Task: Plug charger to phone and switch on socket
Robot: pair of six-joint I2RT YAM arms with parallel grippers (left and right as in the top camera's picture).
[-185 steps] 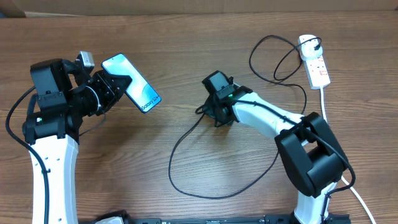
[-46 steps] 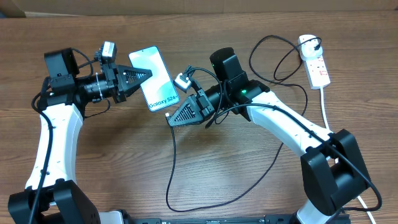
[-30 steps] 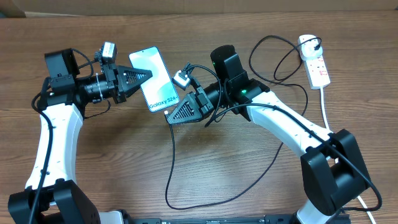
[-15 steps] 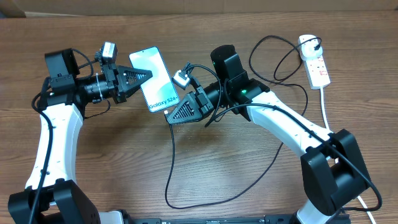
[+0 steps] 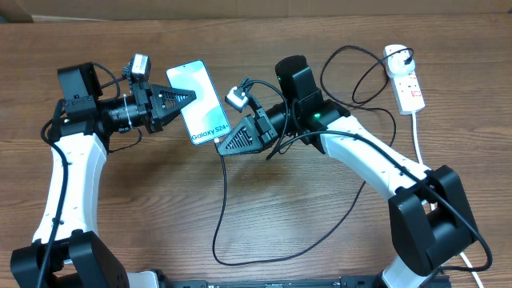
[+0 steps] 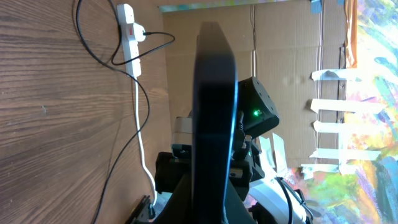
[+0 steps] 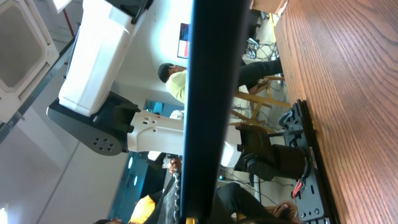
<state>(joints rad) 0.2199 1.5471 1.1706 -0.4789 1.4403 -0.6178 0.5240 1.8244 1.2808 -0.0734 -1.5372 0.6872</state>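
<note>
The phone, its light-blue screen facing up, is held off the table by my left gripper, which is shut on its left long edge. In the left wrist view the phone shows edge-on between the fingers. My right gripper is shut on the charger's connector, its tip touching the phone's lower short edge. The black charger cable hangs down from there, loops over the table and runs to the socket at the far right. In the right wrist view the phone fills the middle, edge-on.
The socket's thick white cord runs down the right side past my right arm's base. The charger's slack lies in a wide loop near the front edge. Cardboard lines the far edge of the table.
My right gripper has risen well off the table and moved left, bringing the connector tip closer against the phone's lower edge. The left gripper and the phone have turned and shifted a little.
</note>
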